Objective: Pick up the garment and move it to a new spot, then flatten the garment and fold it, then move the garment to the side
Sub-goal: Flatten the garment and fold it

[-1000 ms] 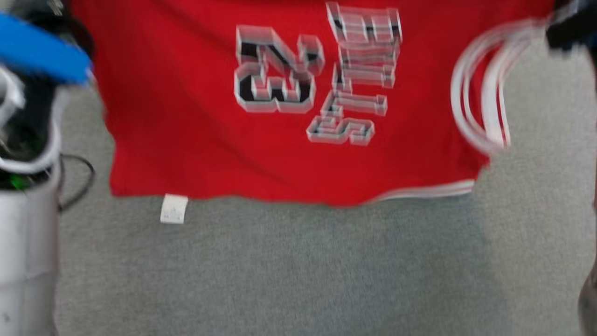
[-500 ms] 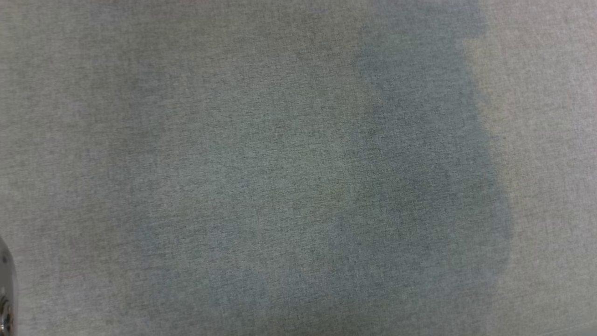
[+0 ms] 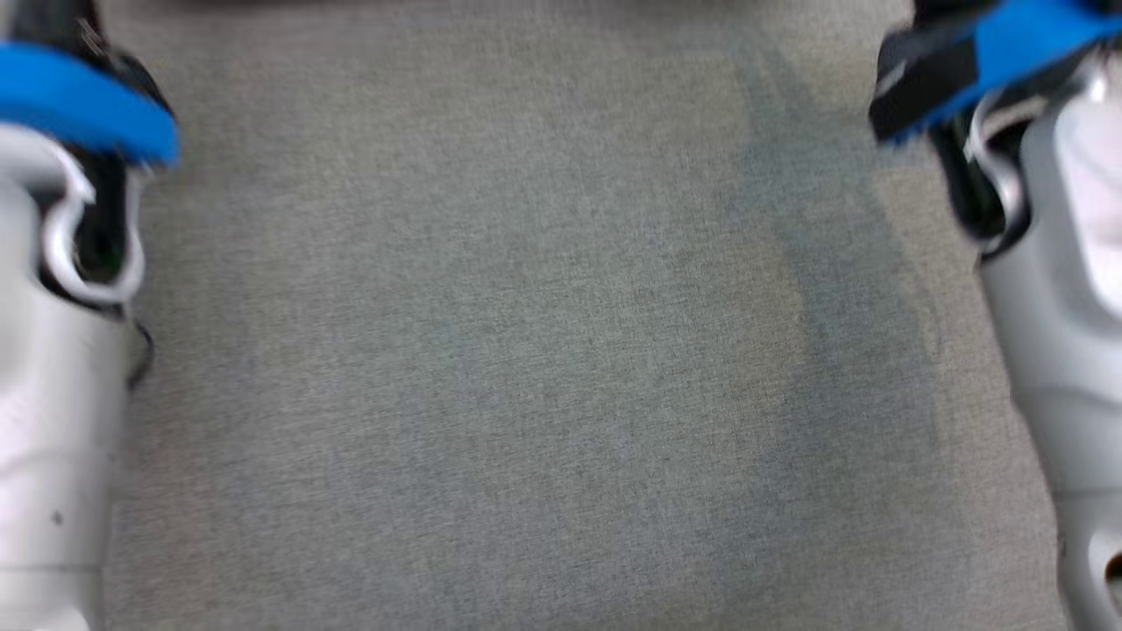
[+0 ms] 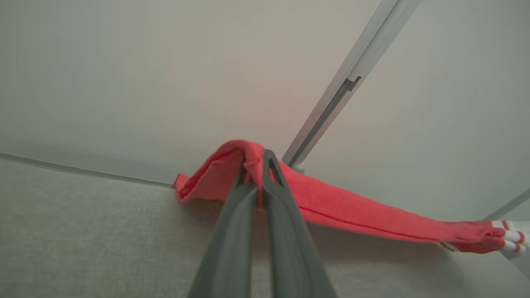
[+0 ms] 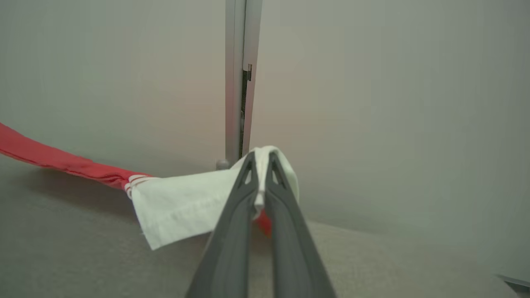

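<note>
Left forearm [image 3: 53, 394] at the left edge, right forearm [image 3: 1061, 350] at the right edge, the desk [image 3: 526, 350] spread between them. Up near the desk's far edge, the left claw [image 4: 256, 164] pinches one end of the garment [image 4: 352, 207] and the right claw [image 5: 261, 160] the other. The cloth stretches between them over the desk, with the wall [image 4: 165, 82] and a rail [image 4: 331, 107] behind.

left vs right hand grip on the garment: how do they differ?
Left hand pinches a red fold of the garment; right hand pinches a white section. From the left hand the cloth trails to that view's right, ending at a striped edge; from the right hand it trails to that view's left. Shared: both hands are shut on fabric at the fingertips, with the cloth slung between them.
</note>
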